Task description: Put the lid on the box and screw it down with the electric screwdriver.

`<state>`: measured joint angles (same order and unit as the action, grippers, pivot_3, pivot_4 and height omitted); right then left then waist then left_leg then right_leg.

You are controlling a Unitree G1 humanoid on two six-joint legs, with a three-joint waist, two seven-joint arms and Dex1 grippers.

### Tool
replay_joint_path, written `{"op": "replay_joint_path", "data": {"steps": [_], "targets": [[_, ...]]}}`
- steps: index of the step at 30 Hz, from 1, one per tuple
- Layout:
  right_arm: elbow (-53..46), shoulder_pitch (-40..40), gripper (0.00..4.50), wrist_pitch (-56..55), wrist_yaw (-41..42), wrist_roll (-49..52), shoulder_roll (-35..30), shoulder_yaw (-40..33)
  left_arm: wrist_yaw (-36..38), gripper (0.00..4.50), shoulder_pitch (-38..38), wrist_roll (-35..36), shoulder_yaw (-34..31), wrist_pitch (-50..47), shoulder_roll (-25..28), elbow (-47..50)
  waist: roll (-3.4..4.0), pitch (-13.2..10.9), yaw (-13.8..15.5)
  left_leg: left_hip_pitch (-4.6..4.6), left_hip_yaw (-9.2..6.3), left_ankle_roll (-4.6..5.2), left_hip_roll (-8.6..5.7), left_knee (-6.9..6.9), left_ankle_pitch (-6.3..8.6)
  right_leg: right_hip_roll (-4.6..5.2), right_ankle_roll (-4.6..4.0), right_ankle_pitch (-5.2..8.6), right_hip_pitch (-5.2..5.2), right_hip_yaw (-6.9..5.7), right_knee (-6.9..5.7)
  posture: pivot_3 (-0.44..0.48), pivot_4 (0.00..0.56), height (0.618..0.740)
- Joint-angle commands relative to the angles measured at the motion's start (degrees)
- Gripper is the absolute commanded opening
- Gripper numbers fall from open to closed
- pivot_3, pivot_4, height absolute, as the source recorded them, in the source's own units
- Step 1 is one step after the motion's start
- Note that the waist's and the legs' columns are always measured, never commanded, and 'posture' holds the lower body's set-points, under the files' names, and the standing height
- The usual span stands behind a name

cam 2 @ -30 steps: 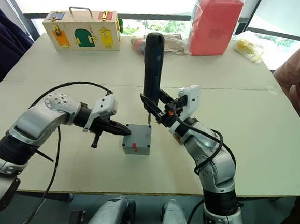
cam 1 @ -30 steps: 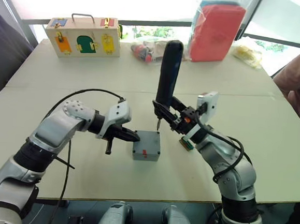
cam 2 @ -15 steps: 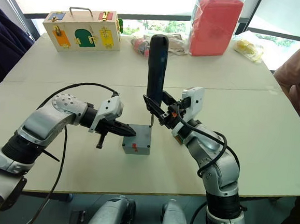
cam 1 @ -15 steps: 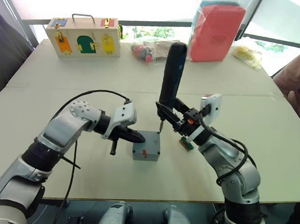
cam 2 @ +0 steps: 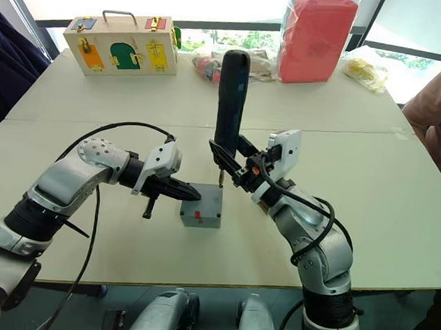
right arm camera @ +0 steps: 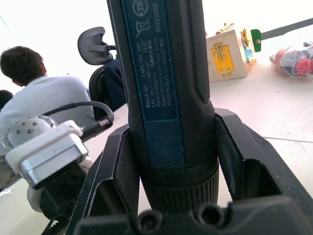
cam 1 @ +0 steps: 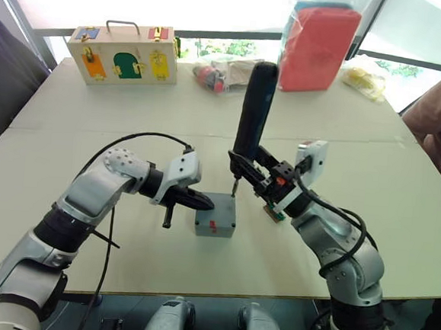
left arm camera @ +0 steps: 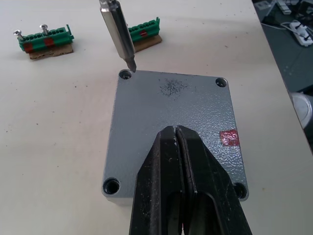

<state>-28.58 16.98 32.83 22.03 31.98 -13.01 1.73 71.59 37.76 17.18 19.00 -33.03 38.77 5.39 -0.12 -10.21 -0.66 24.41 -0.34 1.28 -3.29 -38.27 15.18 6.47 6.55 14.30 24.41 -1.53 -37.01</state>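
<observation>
The lid [left arm camera: 171,122] sits flush on the box [cam 1: 215,224], mid tabletop [cam 1: 133,105], w/ screw holes at all four corners. The bit of the electric screwdriver [cam 1: 252,114] hovers right at the corner hole farthest from the left gripper, on the side away from the red mark [left arm camera: 229,137]; can't tell if it's seated in the screw yet.

Right gripper [right arm camera: 168,161] is clamped round the driver's lower body, jaws snug on both sides. Left gripper [left arm camera: 177,142] has its fingers together, tips pressing down on the lid's top, roughly centre toward the near edge.

To do this step well, imo: keep the left tips pushing down so box + lid don't spin or skid, drop the bit straight into the hole, square it up before driving, light downward pressure only.

Driver's long axis is near vertical, w/ the top leaning slightly toward the robot's right, bit pointing down at the lid, butt end up.

Green terminal blocks [left arm camera: 44,38] lie on the tabletop beyond the box, apart from it.
</observation>
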Motion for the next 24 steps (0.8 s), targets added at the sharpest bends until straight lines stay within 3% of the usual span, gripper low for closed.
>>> {"op": "replay_joint_path", "data": {"steps": [1,13,24], "targets": [[-0.2,-0.5,1.77,-4.3,1.6,-1.7,-0.3,0.4,0.3,0.00,0.4,-1.0,0.3,0.0,0.4,-0.4,0.00,0.0,0.0,0.00,0.00,0.01,0.00,0.00,0.00,0.00,0.00,0.00,0.00,0.00,0.00,0.000,0.150,0.740],[2.5,-0.2,1.77,-8.3,0.8,-3.9,2.8,1.9,0.3,0.00,0.6,-1.1,0.3,-0.7,-0.2,-0.2,-0.04,0.1,0.0,-0.12,0.00,0.01,0.00,0.00,0.00,-0.01,0.00,0.00,-0.11,0.01,-0.02,0.000,0.150,0.740],[4.8,-1.4,1.77,-8.6,3.4,-6.6,0.2,4.0,0.2,0.00,0.6,-0.9,0.1,-1.5,-0.1,0.6,-0.04,0.1,0.0,-0.13,0.00,-0.01,0.00,-0.01,-0.01,-0.01,0.00,0.00,-0.12,0.01,-0.02,0.000,0.150,0.740]]}}
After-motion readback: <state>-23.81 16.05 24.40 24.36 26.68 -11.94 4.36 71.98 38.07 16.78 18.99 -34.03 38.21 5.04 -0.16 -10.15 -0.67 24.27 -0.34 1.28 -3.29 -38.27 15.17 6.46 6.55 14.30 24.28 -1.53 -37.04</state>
